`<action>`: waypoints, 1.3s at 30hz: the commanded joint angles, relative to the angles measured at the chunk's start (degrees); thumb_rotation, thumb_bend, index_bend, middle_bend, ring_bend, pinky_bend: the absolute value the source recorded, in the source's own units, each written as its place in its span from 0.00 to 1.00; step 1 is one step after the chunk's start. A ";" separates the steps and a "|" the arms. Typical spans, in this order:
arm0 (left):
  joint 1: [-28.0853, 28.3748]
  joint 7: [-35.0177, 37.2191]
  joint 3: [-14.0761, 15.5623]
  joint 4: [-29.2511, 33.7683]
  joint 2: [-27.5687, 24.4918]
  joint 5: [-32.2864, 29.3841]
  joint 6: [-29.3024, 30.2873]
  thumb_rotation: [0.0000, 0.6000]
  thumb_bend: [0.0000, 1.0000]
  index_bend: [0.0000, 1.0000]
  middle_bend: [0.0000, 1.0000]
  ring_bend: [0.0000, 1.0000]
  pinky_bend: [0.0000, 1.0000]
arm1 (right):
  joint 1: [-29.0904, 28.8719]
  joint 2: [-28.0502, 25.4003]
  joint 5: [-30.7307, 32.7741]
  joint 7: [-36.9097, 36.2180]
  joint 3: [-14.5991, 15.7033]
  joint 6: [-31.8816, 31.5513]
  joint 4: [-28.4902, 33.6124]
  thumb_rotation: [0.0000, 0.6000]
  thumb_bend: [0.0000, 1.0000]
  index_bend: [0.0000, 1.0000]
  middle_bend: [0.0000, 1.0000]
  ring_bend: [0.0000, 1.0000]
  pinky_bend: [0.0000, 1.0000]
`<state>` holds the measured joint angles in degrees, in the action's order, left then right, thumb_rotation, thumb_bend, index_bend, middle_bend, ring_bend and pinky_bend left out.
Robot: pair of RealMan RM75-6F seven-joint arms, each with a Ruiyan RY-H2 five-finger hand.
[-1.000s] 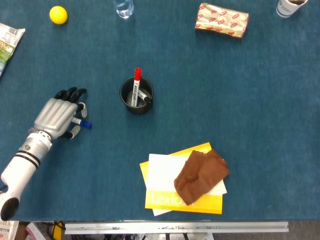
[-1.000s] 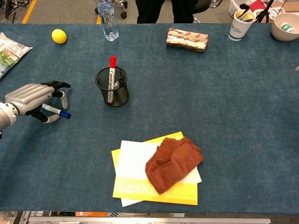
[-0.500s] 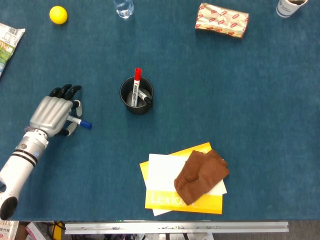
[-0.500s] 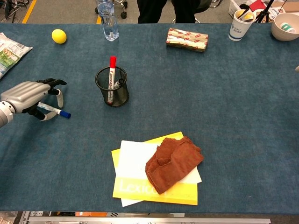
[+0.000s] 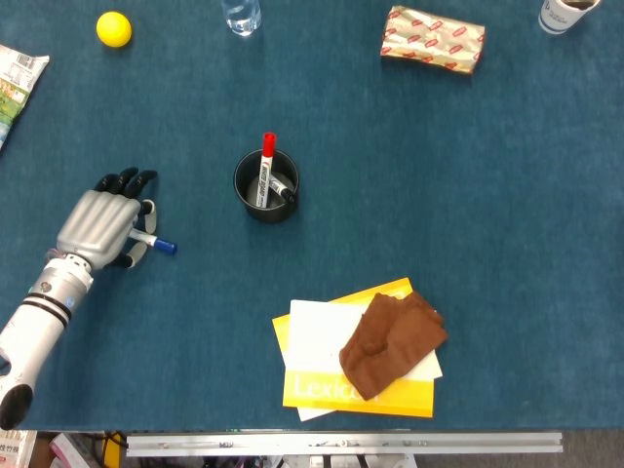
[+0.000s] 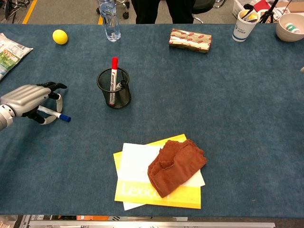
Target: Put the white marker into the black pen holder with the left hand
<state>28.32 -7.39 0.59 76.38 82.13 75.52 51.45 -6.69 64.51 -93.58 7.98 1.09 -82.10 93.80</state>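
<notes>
The left hand point(image 5: 100, 227) lies palm-down low over the table point(image 5: 468, 195), fingers curled around the white marker point(image 6: 53, 113), whose blue cap sticks out at four o'clock. Its forearm trails toward seven o'clock. The black pen holder point(image 5: 266, 185) stands well apart at two o'clock.

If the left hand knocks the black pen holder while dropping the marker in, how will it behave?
The black pen holder is open wire mesh, so probably light and easy to shove. The red-capped marker stands tall above its rim, which may make it tippier. The table has a cloth-like surface, so it would likely tip rather than slide. The left hand is well off to its side.
</notes>
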 commanded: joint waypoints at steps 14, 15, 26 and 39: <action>-0.44 0.54 0.11 -0.61 0.68 0.34 1.02 1.00 0.34 0.53 0.07 0.00 0.12 | 0.02 -0.05 0.03 0.00 0.02 0.04 0.06 1.00 0.00 0.30 0.32 0.20 0.26; -0.48 0.68 0.09 -0.62 0.70 0.41 1.16 1.00 0.34 0.54 0.07 0.00 0.12 | 0.03 -0.06 0.03 -0.01 0.03 0.03 0.07 1.00 0.00 0.30 0.32 0.20 0.26; -1.85 1.33 -1.94 6.16 -1.41 -0.84 5.16 1.00 0.34 0.58 0.08 0.01 0.12 | 0.04 -0.05 -0.05 -0.09 0.03 -0.03 0.01 1.00 0.00 0.30 0.32 0.20 0.26; -1.91 -4.00 -6.18 17.53 -3.37 -1.91 11.96 1.00 0.34 0.59 0.08 0.01 0.12 | 0.04 -0.10 0.08 -0.17 0.00 0.03 0.11 1.00 0.00 0.30 0.32 0.20 0.26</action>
<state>26.44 -10.95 -4.75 92.73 79.02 74.14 62.65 -6.65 64.42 -93.48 7.82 1.08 -82.06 93.91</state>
